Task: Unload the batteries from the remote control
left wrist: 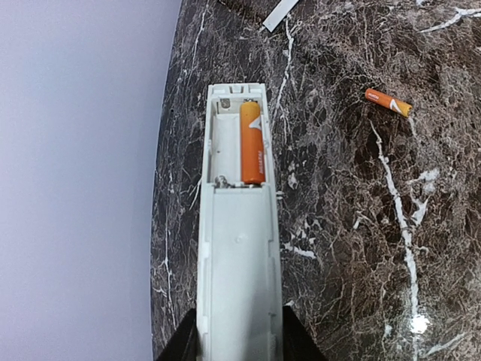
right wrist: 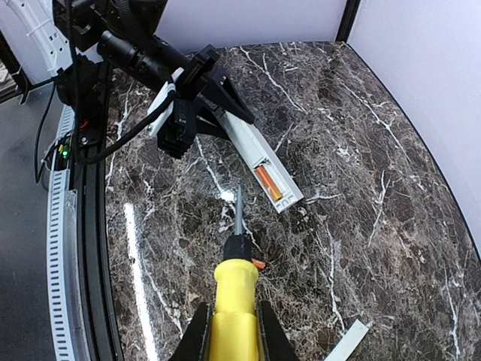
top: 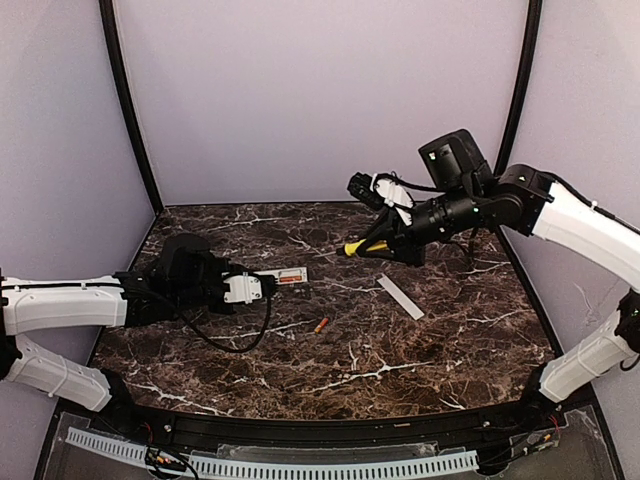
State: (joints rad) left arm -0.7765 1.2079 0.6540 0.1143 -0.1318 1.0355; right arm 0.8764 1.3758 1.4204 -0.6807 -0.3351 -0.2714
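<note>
The remote control (left wrist: 239,248) is held back-up in the air over the left side of the dark marble table (top: 450,350), its compartment uncovered; one orange battery (left wrist: 252,143) sits in one slot, while the slot beside it is bare white plastic; a second orange battery (left wrist: 388,101) lies loose on the marble, well clear of the remote and nearer the middle of the table; a flat white strip (top: 400,296), by the look of it the battery cover, rests further off to the right. The left gripper (left wrist: 239,331) is clamped on the remote's closed end, a finger on each long side, holding it up; the right gripper (right wrist: 233,331) is squeezed round the yellow handle of a small screwdriver (right wrist: 234,293), whose thin metal tip points toward the open compartment but hangs apart from it, over bare marble. I'd judge the job about half done: cover off, one cell out, one left to lever free; the tool has to come down into the slot beside that last battery without skidding off the plastic.
</note>
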